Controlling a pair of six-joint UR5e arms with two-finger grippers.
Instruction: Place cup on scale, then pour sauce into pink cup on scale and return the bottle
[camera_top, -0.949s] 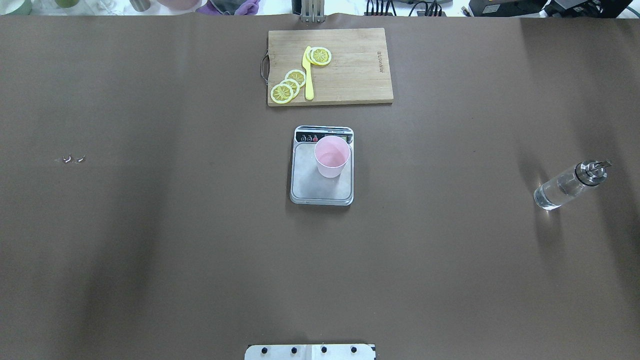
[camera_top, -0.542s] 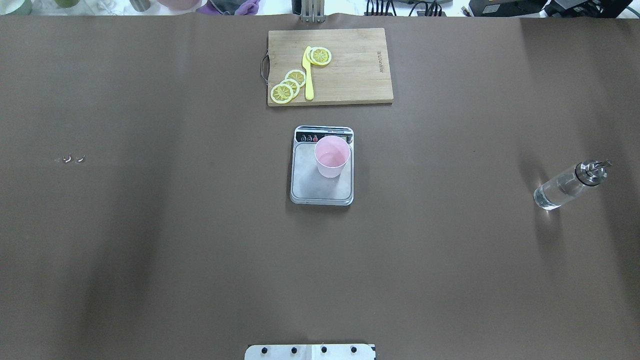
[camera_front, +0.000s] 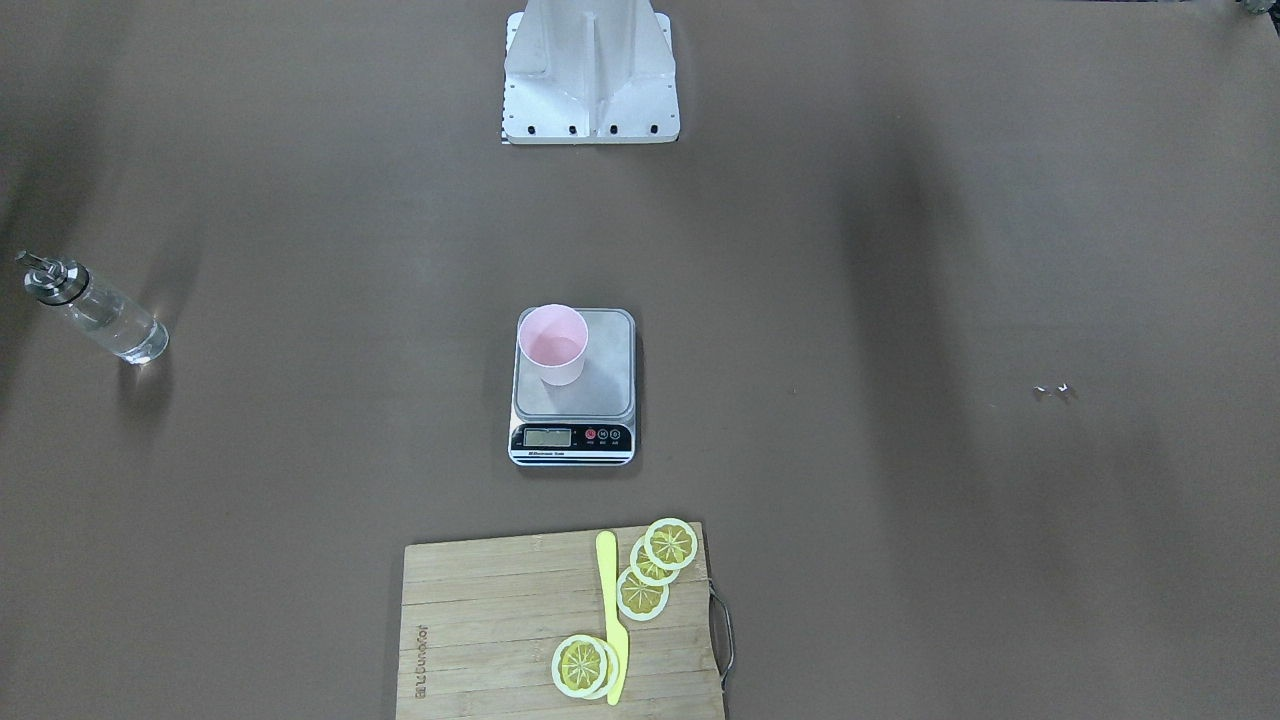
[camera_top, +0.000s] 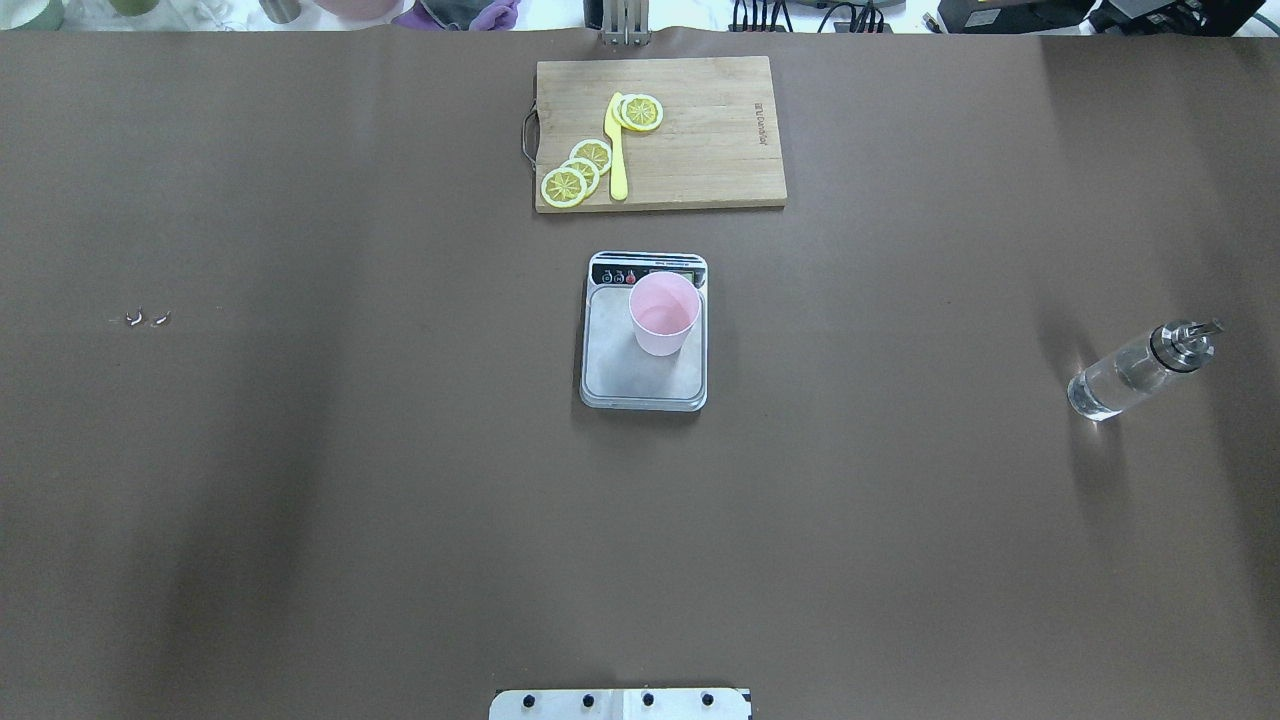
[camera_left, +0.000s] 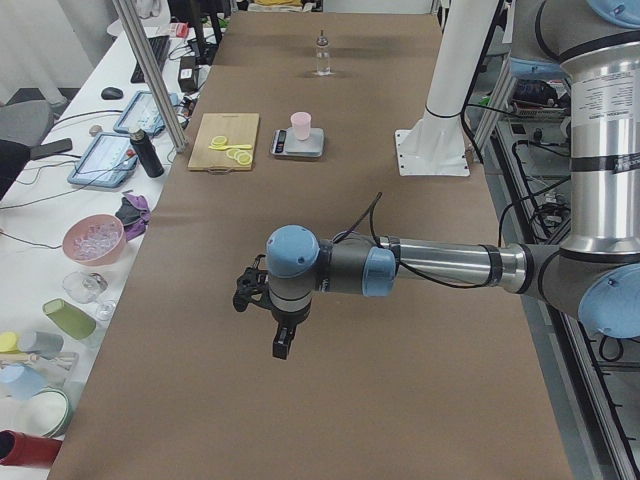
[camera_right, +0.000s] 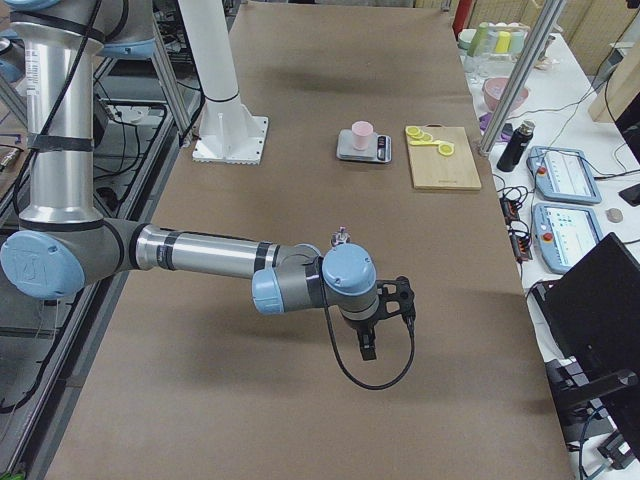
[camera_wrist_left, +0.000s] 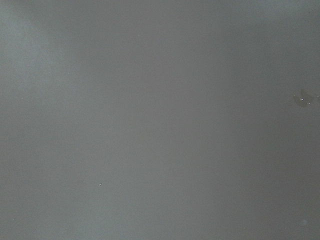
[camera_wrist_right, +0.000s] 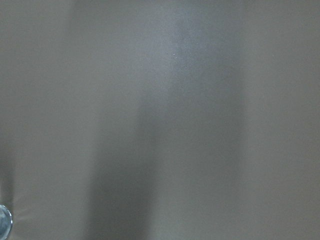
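Matt plastic cup (camera_top: 663, 318), brushed steel scale (camera_top: 630, 377), glossy glass bottle (camera_top: 1124, 376).

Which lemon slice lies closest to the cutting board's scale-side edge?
The end lemon slice of the row of three, on the board-handle side of the yellow knife; the rest lie farther back.

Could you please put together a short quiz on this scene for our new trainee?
1. True or false: the cup stands upright on the scale.
2. Where is the bottle? A) lying on the scale; B) standing on the table, far off to the robot's right of the scale; C) inside the cup.
3. What yellow tool lies between the lemon slices on the cutting board?

Key: 1 true. 2 B. 3 a knife.
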